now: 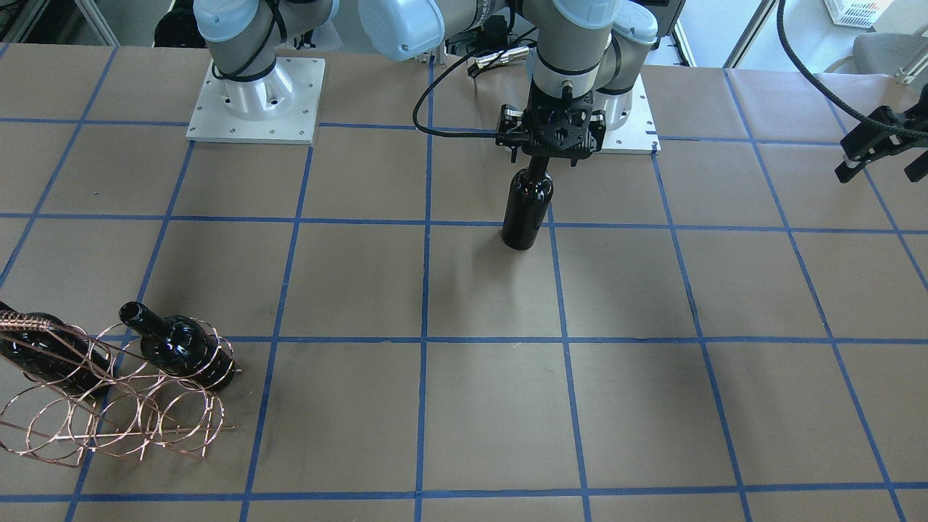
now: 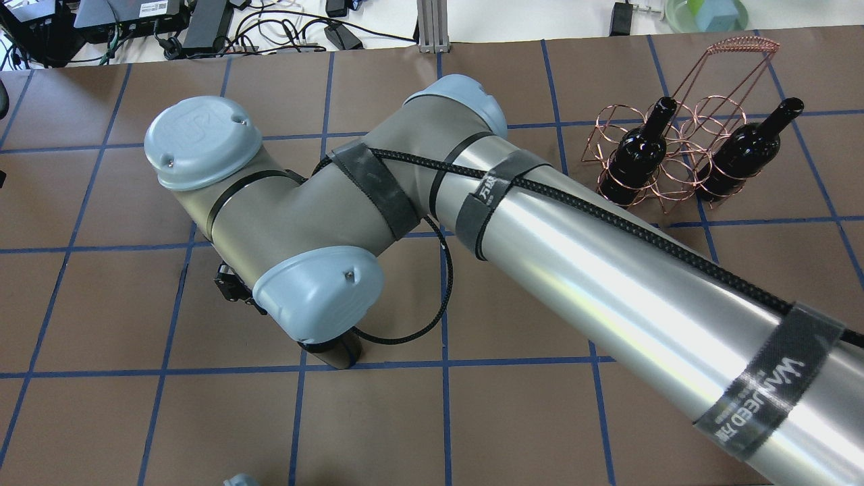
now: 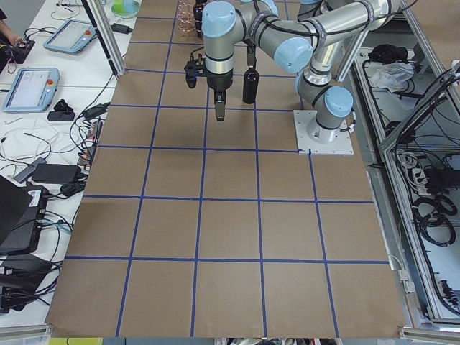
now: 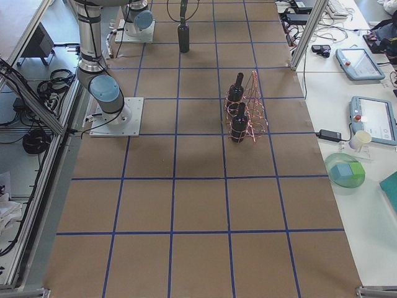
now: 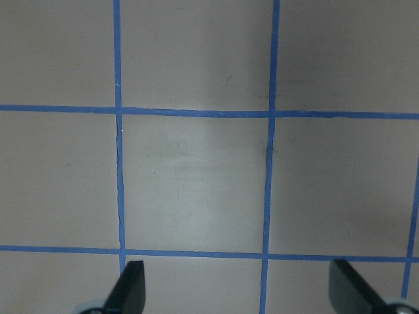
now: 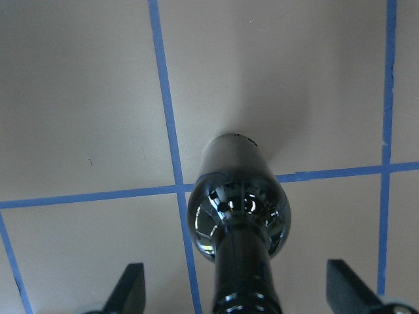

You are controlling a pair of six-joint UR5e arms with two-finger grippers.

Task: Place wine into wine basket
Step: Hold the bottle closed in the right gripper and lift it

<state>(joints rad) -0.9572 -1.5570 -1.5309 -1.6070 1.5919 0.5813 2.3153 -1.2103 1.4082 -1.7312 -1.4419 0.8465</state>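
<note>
The right gripper (image 6: 233, 265) hangs pointing straight down over the wine (image 1: 528, 206), with its two fingers (image 6: 129, 291) spread wide. In the right wrist view the bottle's narrow neck rises in the gap between them, roughly centred, with clear space on each side, so neither finger touches the glass. The bottle stands upright on the table (image 1: 652, 406), its base beside a crossing of blue tape lines. In the front-facing view it sits in the far middle of the table, close to the base plate (image 1: 638, 138) of the left arm. The right arm reaches across to it from its own base on that view's far left. The left gripper (image 5: 236, 265) is held high at the far right edge of the front-facing view, well apart from the bottle. Its fingers are also spread, with only bare table and tape lines below them. The wine basket (image 1: 109, 413) stands at the near left of that view, well apart from both grippers. Two more dark bottles stand upright in its wire loops, one (image 1: 181, 344) at the right end and another (image 1: 43, 355) to its left, beneath the coiled handle (image 1: 22, 319).
</note>
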